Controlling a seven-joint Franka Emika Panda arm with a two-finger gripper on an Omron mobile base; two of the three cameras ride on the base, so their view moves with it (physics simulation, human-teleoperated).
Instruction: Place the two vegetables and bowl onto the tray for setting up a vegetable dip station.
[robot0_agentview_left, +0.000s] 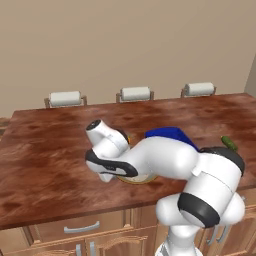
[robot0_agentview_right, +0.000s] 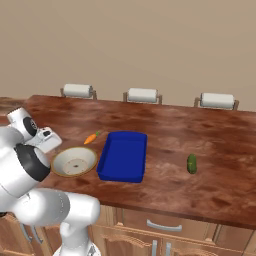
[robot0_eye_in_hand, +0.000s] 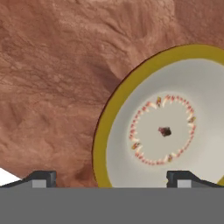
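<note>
Over the counter, beside the tray (robot0_agentview_right: 123, 155), my wide-open gripper (robot0_eye_in_hand: 111, 177) straddles the bowl's (robot0_eye_in_hand: 175, 127) rim; closing off-centre could tip it onto the carrot (robot0_agentview_right: 91, 138).

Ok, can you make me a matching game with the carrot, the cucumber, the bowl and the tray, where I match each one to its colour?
Things:
1. carrot
2. cucumber
3. bowl
4. tray

Colours:
A. deep blue
B. cream-white with a gold rim
C. orange with a green top
D. dark green

Right pairs: 1-C, 2-D, 3-B, 4-A
</note>
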